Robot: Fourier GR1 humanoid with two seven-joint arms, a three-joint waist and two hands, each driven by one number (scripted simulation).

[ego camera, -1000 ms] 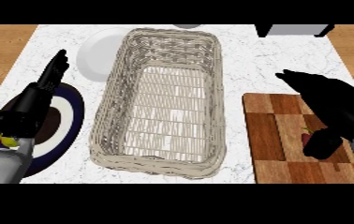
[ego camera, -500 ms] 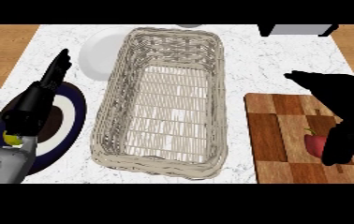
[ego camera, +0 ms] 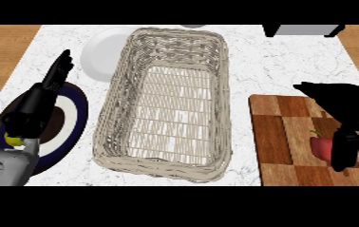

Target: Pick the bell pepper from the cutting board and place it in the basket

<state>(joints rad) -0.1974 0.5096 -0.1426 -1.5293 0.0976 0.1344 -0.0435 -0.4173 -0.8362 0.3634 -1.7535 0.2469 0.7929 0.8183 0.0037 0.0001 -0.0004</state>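
The red bell pepper [ego camera: 320, 146] lies on the wooden cutting board [ego camera: 282, 140] at the right edge, only partly visible. My right hand [ego camera: 334, 99] hovers over the board, fingers spread to the left above the pepper. Its thumb [ego camera: 343, 151] hangs down along the pepper's right side; whether it touches the pepper I cannot tell. The long wicker basket [ego camera: 227, 81] stands in the middle of the counter with nothing in it. My left hand [ego camera: 43, 95] rests open at the left, fingers straight and pointing up.
A white plate [ego camera: 104, 55] lies partly under the basket's far left corner. A dark blue plate [ego camera: 68, 121] sits beneath my left hand. A grey object [ego camera: 303, 30] shows at the top right edge. The marble counter ends at a wooden strip on the left.
My right hand has shifted to the right across the board, uncovering the red pepper beside its thumb. The left hand, basket and plates have stayed put.
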